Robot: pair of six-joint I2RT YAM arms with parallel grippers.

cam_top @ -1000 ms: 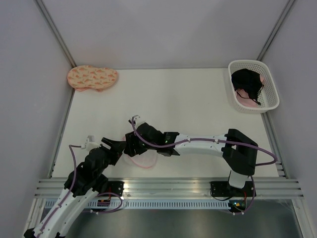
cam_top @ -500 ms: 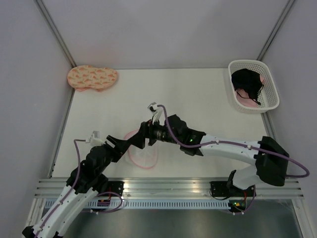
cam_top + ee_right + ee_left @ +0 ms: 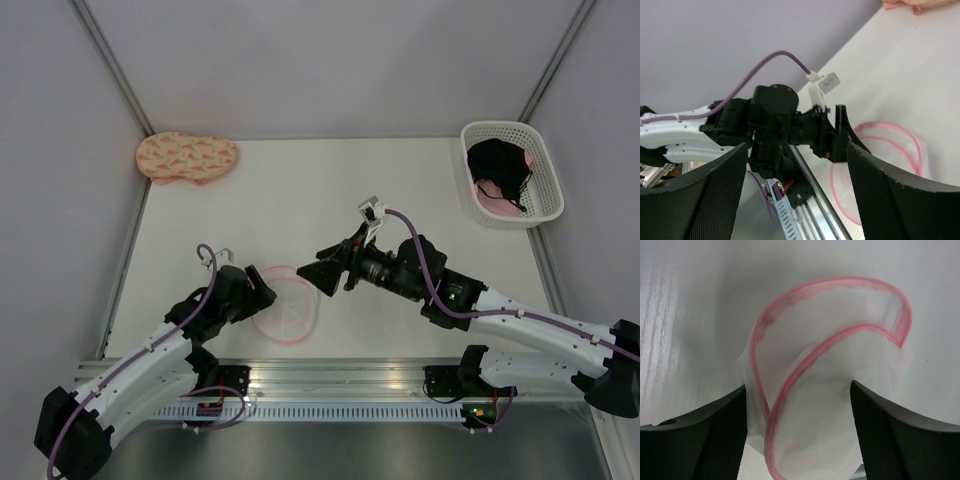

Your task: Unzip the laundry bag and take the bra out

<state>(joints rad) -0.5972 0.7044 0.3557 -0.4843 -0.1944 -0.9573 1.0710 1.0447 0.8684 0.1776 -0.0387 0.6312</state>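
Observation:
The laundry bag [image 3: 288, 312], a round white mesh pouch with a pink zipper rim, lies flat near the table's front edge. In the left wrist view its rim gapes apart [image 3: 840, 375]. My left gripper [image 3: 260, 295] is open at the bag's left edge, and the mesh lies between its jaws [image 3: 797, 387]. My right gripper [image 3: 313, 277] is open and empty, raised just right of the bag [image 3: 885, 165]. The black bra [image 3: 497, 163] lies in the white lattice basket [image 3: 500, 126] at the far right, on a pink garment.
A peach patterned padded piece [image 3: 187, 157] lies at the far left corner. Grey walls close in the table on the left, right and back. A metal rail [image 3: 340, 378] runs along the near edge.
My right gripper has drawn back to the right, off the bag, and stands open. My left gripper has come down onto the bag's left edge.

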